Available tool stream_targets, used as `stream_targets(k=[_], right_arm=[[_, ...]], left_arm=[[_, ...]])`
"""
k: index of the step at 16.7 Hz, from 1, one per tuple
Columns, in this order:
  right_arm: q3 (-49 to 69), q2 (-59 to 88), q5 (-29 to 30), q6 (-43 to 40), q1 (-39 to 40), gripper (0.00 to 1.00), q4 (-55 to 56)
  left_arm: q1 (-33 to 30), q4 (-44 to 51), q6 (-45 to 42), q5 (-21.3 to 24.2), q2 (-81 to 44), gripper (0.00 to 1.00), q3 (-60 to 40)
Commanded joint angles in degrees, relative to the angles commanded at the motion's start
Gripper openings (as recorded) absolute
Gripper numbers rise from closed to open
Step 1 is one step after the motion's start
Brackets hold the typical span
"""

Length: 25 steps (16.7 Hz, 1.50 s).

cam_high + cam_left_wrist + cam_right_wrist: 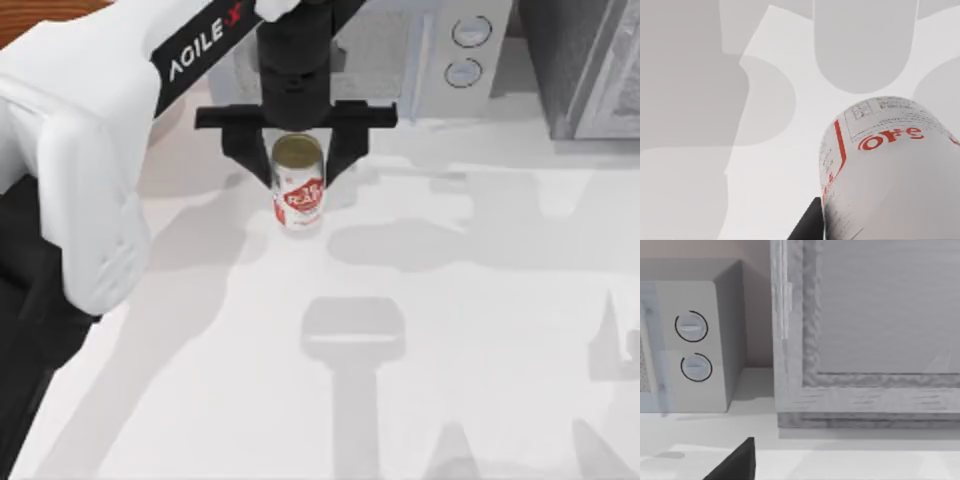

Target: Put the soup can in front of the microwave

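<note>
The left gripper [297, 165] grips the small red-and-white soup can [297, 190] upright above the white tabletop [450, 330], near the pale grey-blue microwave [440, 50]. Placement looks unfinished; next, lower, release and lift clear.

Am counting one soup can [297, 190] above table [470, 330]. Am counting one microwave [420, 50] at far side, carrying two round knobs [468, 50]. Am counting one darker speckled appliance [585, 65] at far right.
</note>
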State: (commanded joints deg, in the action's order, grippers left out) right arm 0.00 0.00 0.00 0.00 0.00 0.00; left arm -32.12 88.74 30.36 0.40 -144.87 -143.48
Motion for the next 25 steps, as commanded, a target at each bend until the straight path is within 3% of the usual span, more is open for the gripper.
stream_targets(k=[9,22,25], right_arm=[[0.0,0.0,0.0,0.0,0.0,1.00,0.0],[0.0,0.0,0.0,0.0,0.0,1.00,0.0],[0.0,0.0,0.0,0.0,0.0,1.00,0.0]], left_arm=[[-0.3,-2.5,0.1,0.0,0.8,0.00,3.3],[-0.3,-2.5,0.1,0.0,0.8,0.98,3.3],[-0.3,-2.5,0.1,0.0,0.8,1.00,3.3]])
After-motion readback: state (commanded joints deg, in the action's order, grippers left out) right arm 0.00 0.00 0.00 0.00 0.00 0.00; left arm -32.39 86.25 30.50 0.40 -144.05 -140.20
